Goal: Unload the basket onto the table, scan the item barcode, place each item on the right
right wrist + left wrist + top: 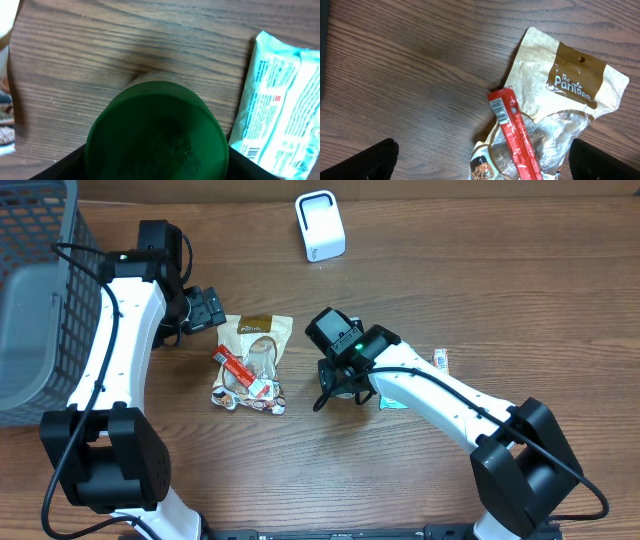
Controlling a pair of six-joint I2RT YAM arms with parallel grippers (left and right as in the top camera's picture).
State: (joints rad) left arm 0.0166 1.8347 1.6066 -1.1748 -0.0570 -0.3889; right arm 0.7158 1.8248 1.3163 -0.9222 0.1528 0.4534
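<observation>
You're looking down on a round dark-green lid (156,130), sitting on the worktop (100,50) just beside a white-teal packet (280,110). Your R arm's bending down over it, right fingers (67,167) flanking the lid; can't tell if they're clamping it. Further out, L arm's hanging higher w/ left fingers (375,160) spread wide by the tan pouch (560,85), red stick (515,135) lying across it. White scanner (320,226) is standing farthest back.

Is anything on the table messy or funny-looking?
A little. The red stick packet lies slanted across the tan snack pouch, partly on top of it rather than beside it. Nothing looks spilled or torn.
</observation>
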